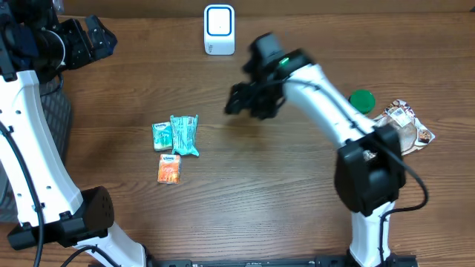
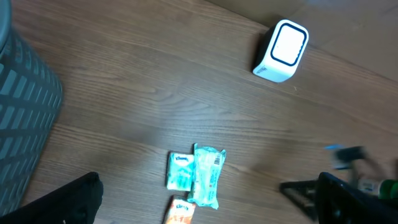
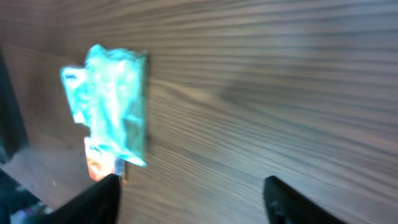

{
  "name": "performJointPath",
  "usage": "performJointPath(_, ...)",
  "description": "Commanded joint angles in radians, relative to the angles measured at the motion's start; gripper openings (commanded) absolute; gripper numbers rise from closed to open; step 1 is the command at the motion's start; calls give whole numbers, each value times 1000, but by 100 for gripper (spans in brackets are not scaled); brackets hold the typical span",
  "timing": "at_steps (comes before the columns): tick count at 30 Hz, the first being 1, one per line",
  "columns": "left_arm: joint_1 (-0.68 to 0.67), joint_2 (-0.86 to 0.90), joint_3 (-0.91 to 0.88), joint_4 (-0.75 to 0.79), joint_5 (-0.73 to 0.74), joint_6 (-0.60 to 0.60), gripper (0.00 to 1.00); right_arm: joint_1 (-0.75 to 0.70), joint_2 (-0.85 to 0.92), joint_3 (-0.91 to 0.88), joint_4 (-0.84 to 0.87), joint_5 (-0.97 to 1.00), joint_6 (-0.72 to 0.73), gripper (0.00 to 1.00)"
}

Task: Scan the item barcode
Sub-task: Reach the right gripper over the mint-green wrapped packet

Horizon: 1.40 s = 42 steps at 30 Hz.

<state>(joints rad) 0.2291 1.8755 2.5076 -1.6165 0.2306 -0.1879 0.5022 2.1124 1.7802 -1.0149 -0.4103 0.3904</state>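
Currently, your right gripper (image 1: 234, 101), jaws apart and empty, hovers to the right of the teal packet (image 1: 185, 134) on the table. The packet's long axis runs front to back. The left gripper (image 1: 93, 38), also spread, sits farther off.

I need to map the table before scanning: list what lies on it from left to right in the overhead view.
Grey bin → small teal packet → long teal packet → white scanner → green lid → crumpled wrapper. The orange packet lies in front of both teal ones, so it is left out.
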Motion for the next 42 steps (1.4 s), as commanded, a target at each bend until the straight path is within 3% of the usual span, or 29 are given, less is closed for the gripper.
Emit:
performJointPath(1, 0, -11, 8, 1, -2, -10, 99, 74, -8, -77, 102, -10, 124, 61)
performJointPath(4, 0, -11, 8, 1, -2, -10, 100, 130, -8, -138, 219, -9, 177, 53)
performJointPath(14, 0, -11, 8, 1, -2, -10, 99, 229, -7, -297, 498, 24, 291, 53)
performJointPath(36, 0, -11, 8, 1, -2, -10, 99, 261, 108, -355, 674, -9, 298, 49)
performJointPath(38, 0, -11, 8, 1, -2, -10, 99, 264, 122, -354, 681, -22, 300, 45)
performJointPath(42, 0, -11, 8, 1, -2, -10, 99, 266, 121, -354, 665, -36, 297, 19)
